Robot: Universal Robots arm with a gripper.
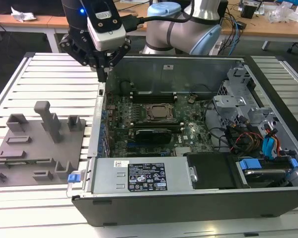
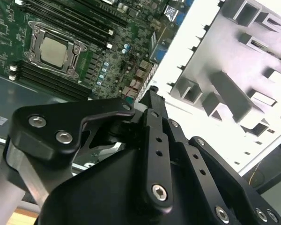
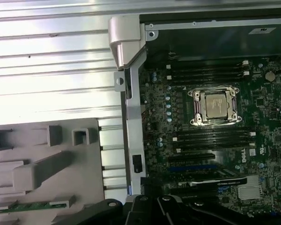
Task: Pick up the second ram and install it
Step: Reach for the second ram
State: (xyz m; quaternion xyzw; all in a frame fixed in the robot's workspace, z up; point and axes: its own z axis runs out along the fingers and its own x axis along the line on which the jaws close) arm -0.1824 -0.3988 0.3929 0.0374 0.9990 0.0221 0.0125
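1. The second ram (image 3: 23, 206), a thin, narrow green board strip, is seen in the first wrist view lying lengthwise in a slot of the grey tray (image 3: 86, 178), outside the open computer case (image 1: 188, 210).
2. Inside the case, the CPU socket (image 3: 214, 105) is flanked by black memory slots (image 3: 210, 140).
3. Farther back in the exterior view, the gripper (image 1: 103, 74) is held above the case wall nearest the tray, its fingers pinched together.

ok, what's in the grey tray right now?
In the first wrist view the second ram lies in a holder of the grey tray. Other holders seen look empty; the gripper hides one corner.
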